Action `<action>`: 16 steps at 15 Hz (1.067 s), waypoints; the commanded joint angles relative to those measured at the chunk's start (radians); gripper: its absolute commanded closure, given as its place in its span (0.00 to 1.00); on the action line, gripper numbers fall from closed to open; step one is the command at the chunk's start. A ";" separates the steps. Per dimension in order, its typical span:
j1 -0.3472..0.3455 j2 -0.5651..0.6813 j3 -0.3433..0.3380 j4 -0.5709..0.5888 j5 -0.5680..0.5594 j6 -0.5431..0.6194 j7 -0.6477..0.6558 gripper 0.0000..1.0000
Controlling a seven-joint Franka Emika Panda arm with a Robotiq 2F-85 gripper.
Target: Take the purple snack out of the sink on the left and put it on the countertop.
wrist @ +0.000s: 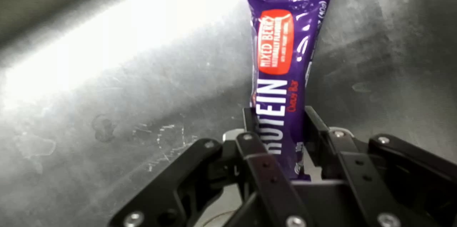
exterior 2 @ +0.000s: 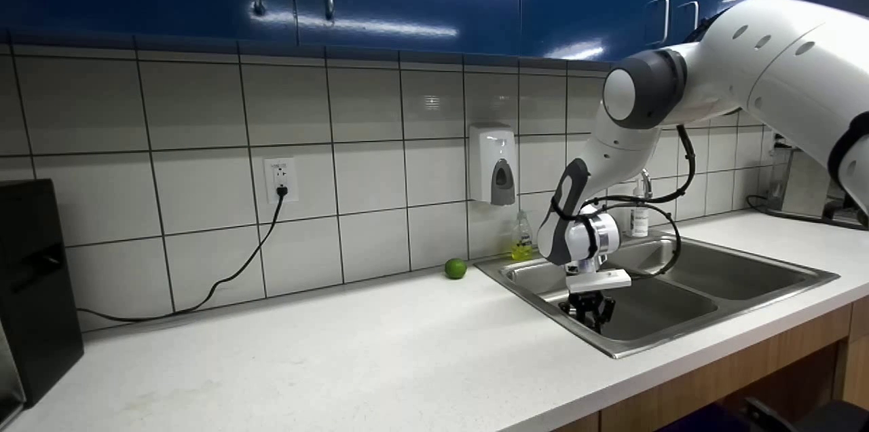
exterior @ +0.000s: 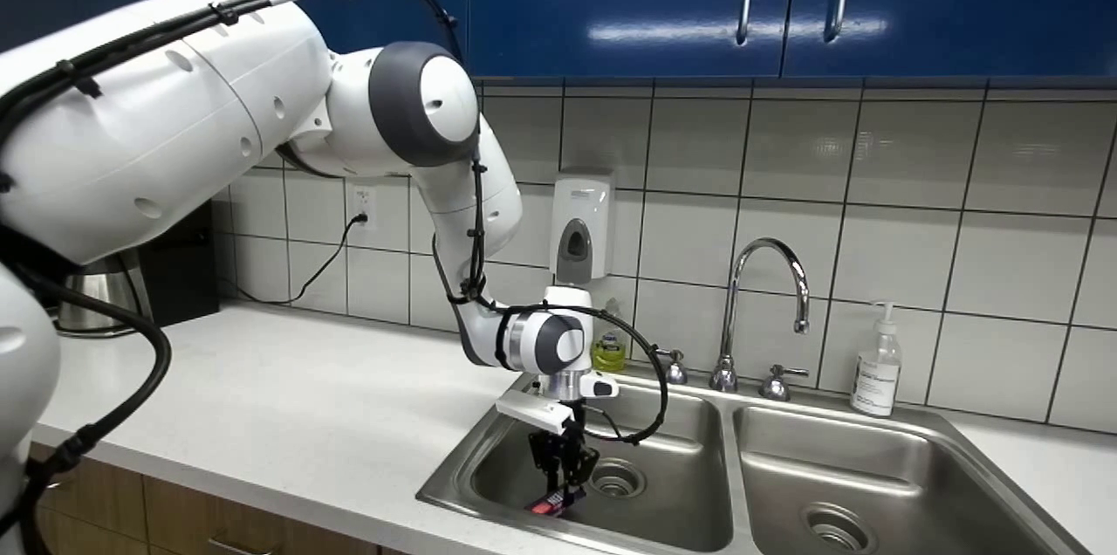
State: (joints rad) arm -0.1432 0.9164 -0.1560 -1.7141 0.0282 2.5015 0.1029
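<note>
Closest to the wrist camera is the end effector [wrist: 281,118], its two fingers set against both long edges of the purple snack [wrist: 280,70] and, as far as can be judged, pinching it near one end. The purple snack is low inside the left basin of the sink [exterior: 452,478]; whether it touches the sink's floor cannot be told. What the coming lift turns on is this lie: the purple snack sits between the fingertips, its long axis square to the line from finger to finger, most of its length jutting beyond them and running out of the wrist view. In an exterior view that free end [exterior: 545,504] points toward the sink's front left corner. The bench [exterior: 262,398] stretches left of the sink, so a rise straight up, clear of the sink's rim, seems wanted before any sideways travel; held off-centre, the free end could sag or brush that rim.
</note>
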 commanded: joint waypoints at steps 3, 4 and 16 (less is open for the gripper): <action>0.036 -0.196 -0.012 -0.125 -0.004 -0.013 0.040 0.90; 0.045 -0.233 -0.017 -0.152 -0.009 -0.009 0.047 0.90; 0.132 -0.599 -0.052 -0.432 -0.173 -0.029 0.092 0.90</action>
State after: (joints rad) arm -0.0368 0.4050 -0.2113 -2.0622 -0.0870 2.4954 0.1653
